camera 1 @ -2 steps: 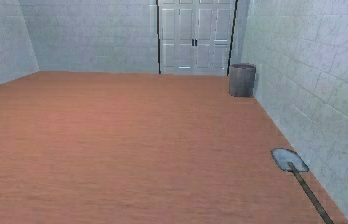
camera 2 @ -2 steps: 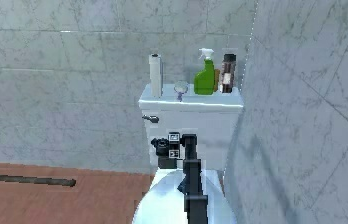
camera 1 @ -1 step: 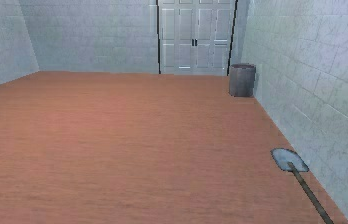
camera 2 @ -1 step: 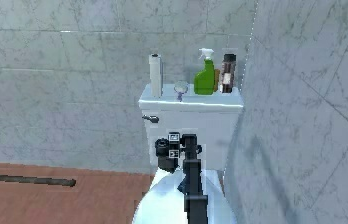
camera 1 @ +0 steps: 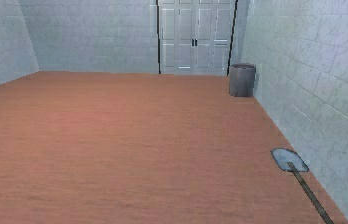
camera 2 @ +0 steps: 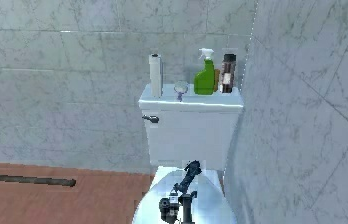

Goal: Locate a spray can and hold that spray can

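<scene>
spray can (camera 2: 228, 72): dark, upright, at the right end of the toilet tank (camera 2: 192, 125) top, just beside a green bottle (camera 2: 206, 72).
gripper (camera 2: 191, 172): seen against the toilet bowl (camera 2: 214, 195); finger spread and any load cannot be told.
bearing: the can lies at 1 o'clock from the gripper, well apart.
long axis: vertical.

This is a bathroom. A white toilet (camera 2: 192, 130) stands against pale tiled walls (camera 2: 62, 90). A small bin (camera 1: 242, 80) sits near white double doors (camera 1: 194, 38).
</scene>
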Available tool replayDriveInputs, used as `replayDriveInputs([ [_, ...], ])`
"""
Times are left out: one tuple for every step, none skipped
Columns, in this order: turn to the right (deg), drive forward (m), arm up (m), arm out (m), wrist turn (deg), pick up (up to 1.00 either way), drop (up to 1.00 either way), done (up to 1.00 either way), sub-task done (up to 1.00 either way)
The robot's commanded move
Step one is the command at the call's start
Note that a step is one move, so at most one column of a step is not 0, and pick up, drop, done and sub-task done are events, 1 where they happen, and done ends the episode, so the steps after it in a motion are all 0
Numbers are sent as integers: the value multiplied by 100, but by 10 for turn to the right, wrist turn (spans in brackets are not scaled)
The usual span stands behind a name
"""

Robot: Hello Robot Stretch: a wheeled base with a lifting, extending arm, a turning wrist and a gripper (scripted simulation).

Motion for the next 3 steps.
replayDriveInputs([
  [0, 0, 0, 0, 0, 100, 0, 0, 0],
  [0, 0, 10, 0, 0, 0, 0, 0, 0],
  [0, 0, 0, 0, 0, 0, 0, 100, 0],
])
